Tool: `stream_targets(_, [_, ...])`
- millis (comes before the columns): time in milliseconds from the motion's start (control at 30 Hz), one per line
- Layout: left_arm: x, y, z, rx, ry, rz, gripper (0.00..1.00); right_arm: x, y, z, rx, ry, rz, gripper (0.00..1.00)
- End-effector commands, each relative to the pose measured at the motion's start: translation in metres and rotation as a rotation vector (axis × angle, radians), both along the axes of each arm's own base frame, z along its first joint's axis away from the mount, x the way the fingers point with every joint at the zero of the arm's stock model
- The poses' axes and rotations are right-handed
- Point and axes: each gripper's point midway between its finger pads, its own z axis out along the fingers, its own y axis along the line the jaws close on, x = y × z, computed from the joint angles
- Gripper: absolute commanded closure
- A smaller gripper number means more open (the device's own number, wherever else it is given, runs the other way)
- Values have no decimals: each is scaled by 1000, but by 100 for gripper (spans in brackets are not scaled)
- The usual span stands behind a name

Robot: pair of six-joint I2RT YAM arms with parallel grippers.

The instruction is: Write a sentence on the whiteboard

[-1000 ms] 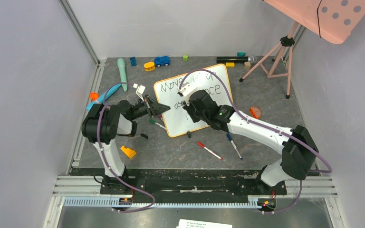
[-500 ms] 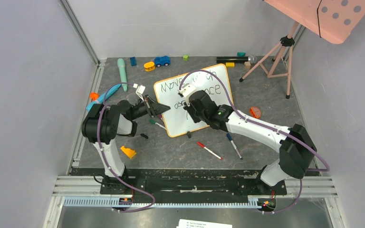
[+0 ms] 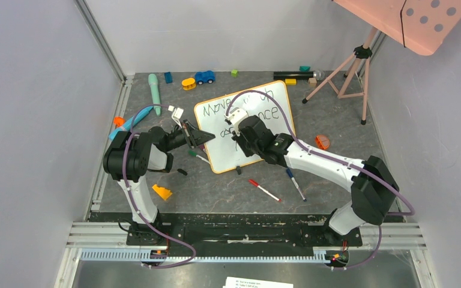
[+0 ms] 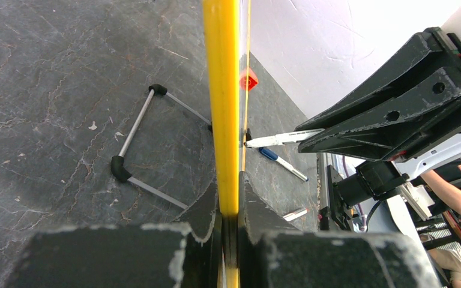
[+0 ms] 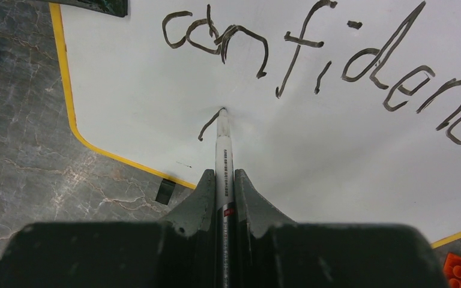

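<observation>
Both grippers clamped: L gripper (image 4: 228,187) on 1 whiteboard (image 4: 221,90) frame, R gripper (image 5: 222,180) on 1 marker (image 5: 222,144) touching it.

Dark grey, stone-veined desk (image 3: 216,192). Plain grey walls (image 3: 36,90) left, back, right. Pink tripod (image 3: 348,69) at far right corner carries perforated pink panel (image 3: 420,21). Light even.

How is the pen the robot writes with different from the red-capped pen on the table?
The writing pen is clamped in the right gripper, jaws shut; the red-capped pen lies loose. The writing pen's tip touches the whiteboard; the red-capped pen rests on the grey table, off the board. Both have slim white barrels.
</observation>
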Motion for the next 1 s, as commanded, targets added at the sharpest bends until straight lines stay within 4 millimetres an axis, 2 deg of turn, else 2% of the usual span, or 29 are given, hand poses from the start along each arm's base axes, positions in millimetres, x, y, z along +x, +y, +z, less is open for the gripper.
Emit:
stream_targets(0, [11,4,-6,73,-186,49,98,3,2,-5,3,-8,4,100])
stream_targets(400, [10,3,-6,73,-186,48,98,3,0,-12,-8,-6,-3,100])
stream_targets(967, [11,4,-5,75,-191,50,98,21,-25,-4,-41,-36,-102,100])
